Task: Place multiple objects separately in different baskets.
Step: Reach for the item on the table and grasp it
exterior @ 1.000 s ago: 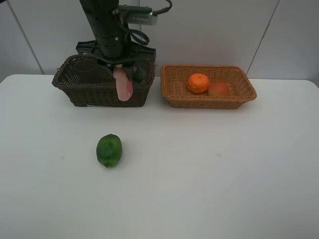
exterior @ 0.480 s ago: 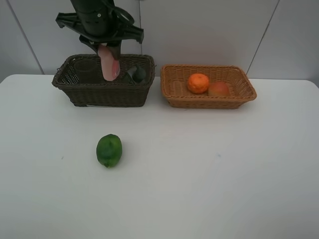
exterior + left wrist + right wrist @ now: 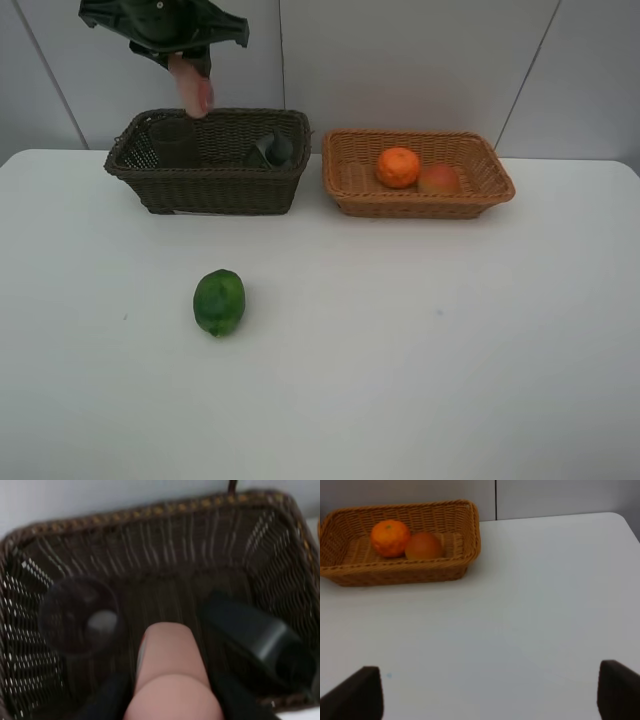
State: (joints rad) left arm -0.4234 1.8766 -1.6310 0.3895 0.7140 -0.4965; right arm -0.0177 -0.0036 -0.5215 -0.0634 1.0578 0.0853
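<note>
The left gripper hangs pointing down over the dark basket, clenched on the pink bottle, which is clear of the rim. The right gripper stands spread wide, empty, above the table. The lime lies at 6 o'clock from the dark basket; the light basket sits at 3 o'clock

A: Where's the room?
B: Table centre out to 3 o'clock lies bare; only the lime sits at 9.
A: And the dark basket?
B: Cup at its 9, pump bottle at 3 (on its side) — bare floor between, pink bottle hanging overhead.
</note>
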